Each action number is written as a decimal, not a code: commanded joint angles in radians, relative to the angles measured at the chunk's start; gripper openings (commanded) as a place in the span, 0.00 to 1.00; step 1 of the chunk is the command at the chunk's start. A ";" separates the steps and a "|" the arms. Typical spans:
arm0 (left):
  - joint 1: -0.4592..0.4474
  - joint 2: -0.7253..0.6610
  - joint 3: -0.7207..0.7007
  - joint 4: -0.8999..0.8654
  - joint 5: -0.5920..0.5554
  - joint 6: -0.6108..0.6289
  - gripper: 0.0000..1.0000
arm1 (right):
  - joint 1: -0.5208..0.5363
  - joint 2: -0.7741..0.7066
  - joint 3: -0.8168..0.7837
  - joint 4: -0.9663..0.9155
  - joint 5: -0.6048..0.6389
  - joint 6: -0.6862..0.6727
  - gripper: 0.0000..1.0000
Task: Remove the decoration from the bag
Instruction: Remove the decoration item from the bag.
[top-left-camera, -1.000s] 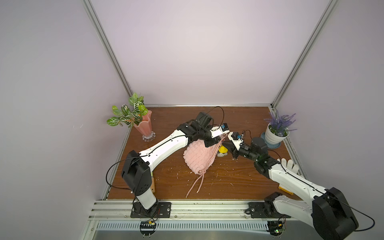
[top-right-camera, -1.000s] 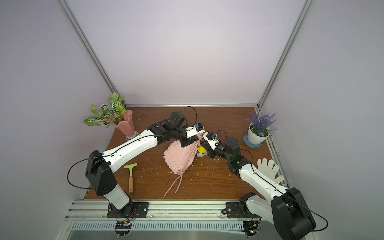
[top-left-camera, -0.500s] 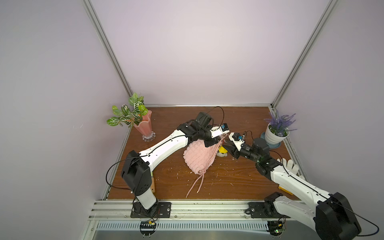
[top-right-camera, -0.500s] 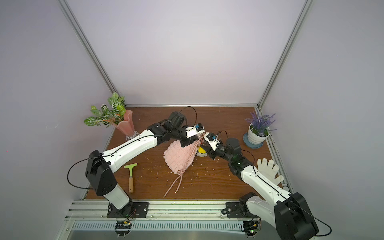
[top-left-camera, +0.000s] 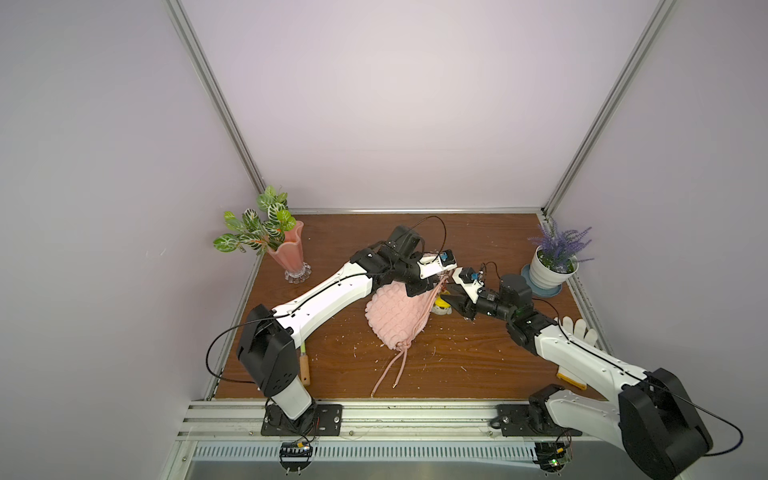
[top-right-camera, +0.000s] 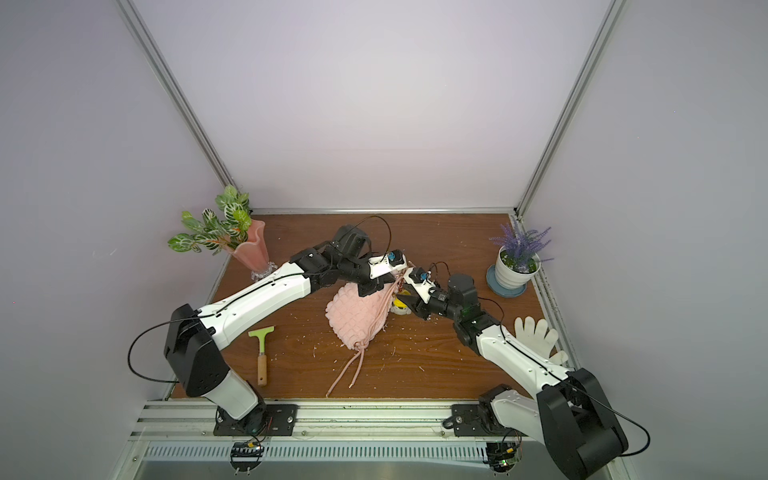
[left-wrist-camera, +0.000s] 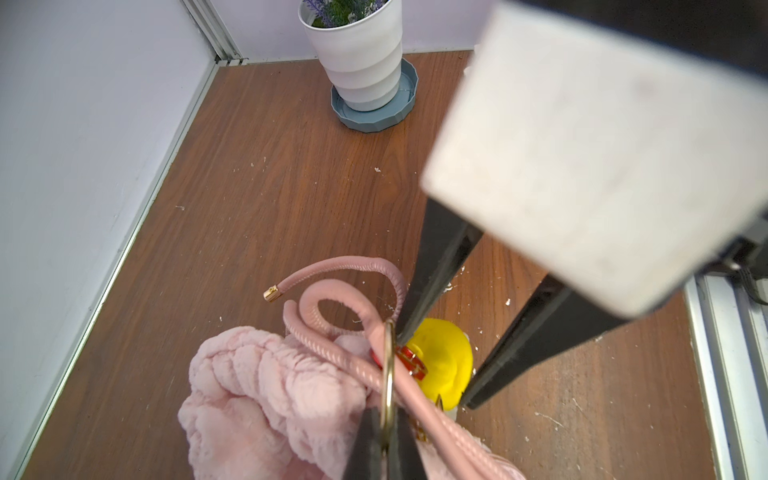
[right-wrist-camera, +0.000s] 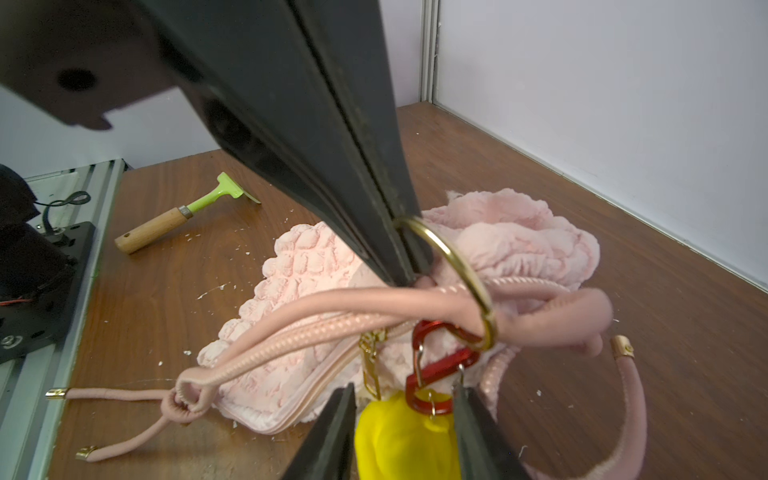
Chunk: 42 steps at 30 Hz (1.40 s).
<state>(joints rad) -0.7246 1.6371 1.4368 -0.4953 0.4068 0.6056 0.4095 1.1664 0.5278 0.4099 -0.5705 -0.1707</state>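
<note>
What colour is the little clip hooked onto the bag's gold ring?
Red. The clip, hooked on the ring, shows best in the right wrist view.

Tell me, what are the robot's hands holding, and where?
The left gripper pinches the gold ring on the bag. The right gripper is open around the charm, holding nothing.

scraper (top-right-camera: 262, 351), glove (top-right-camera: 535, 335), vase (top-right-camera: 252, 250) and lavender pot (top-right-camera: 513, 273) on the table (top-right-camera: 415, 368).
</note>
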 joint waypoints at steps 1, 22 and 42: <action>0.011 -0.033 -0.007 0.008 0.035 0.012 0.00 | -0.005 0.014 0.039 0.073 -0.063 0.029 0.43; 0.011 -0.018 0.003 0.008 0.044 0.007 0.00 | -0.018 0.052 0.008 0.192 -0.115 0.112 0.42; 0.011 -0.018 0.012 0.008 0.049 0.009 0.00 | -0.057 0.065 0.017 0.129 -0.166 0.066 0.45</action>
<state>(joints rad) -0.7212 1.6367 1.4300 -0.4957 0.4221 0.6079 0.3538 1.2240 0.5182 0.5468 -0.7029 -0.0818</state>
